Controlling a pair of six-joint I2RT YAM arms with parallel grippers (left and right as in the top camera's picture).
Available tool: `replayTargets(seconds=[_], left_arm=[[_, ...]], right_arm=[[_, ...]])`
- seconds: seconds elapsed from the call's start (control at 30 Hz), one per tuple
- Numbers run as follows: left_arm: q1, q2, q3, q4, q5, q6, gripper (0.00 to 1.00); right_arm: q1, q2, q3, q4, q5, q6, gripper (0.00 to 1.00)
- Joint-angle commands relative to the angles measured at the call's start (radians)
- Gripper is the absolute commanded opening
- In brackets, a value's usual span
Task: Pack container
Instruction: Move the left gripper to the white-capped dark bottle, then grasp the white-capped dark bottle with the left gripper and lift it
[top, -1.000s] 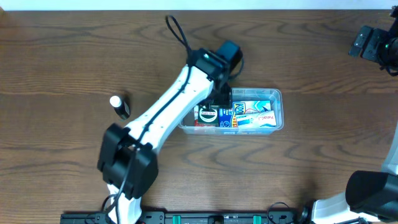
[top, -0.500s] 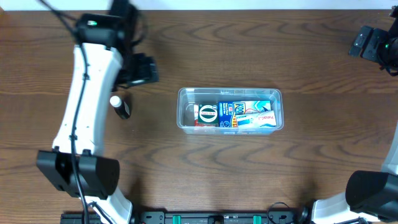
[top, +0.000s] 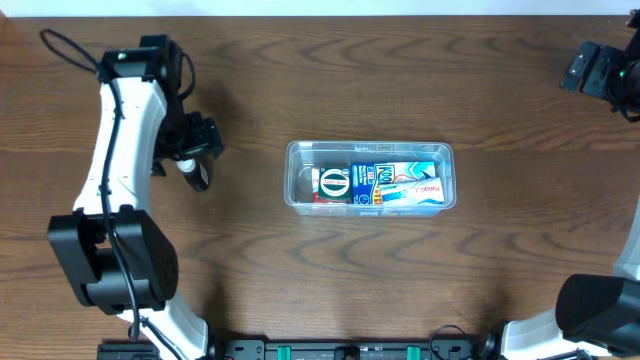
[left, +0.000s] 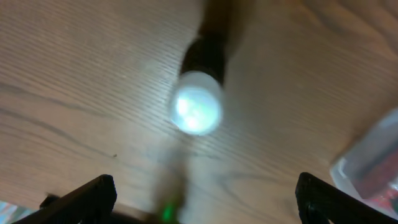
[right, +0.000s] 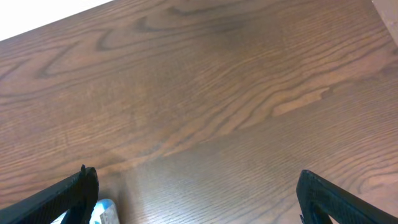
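The left gripper is released, its two fingertips spread wide with nothing between them. Just ahead of it, not touched, is a small dark bottle with a white cap; whether the bottle stands or lies I cannot tell. Off to this gripper's right, well apart, sits the container on the wooden table, with printed packets lying flat inside it. Only its blurred corner shows at the right edge of the left wrist view. The right gripper is also released, fingers apart over bare wood, far from the container.
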Motion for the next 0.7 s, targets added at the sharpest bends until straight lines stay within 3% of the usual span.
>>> replayTargets(seconds=[0.0, 0.37, 0.67], left_arm=[[0.018, 0.010, -0.075, 0.049, 0.001, 0.034, 0.93], [0.018, 0.010, -0.235, 0.266, 0.035, 0.077, 0.91], [0.018, 0.010, -0.235, 0.330, 0.032, 0.096, 0.75]], right_arm=[[-0.001, -0.009, 0.009, -0.003, 0.006, 0.012, 0.99], [-0.001, -0.009, 0.009, -0.003, 0.006, 0.013, 0.99], [-0.001, -0.009, 0.009, -0.003, 0.006, 0.012, 0.99]])
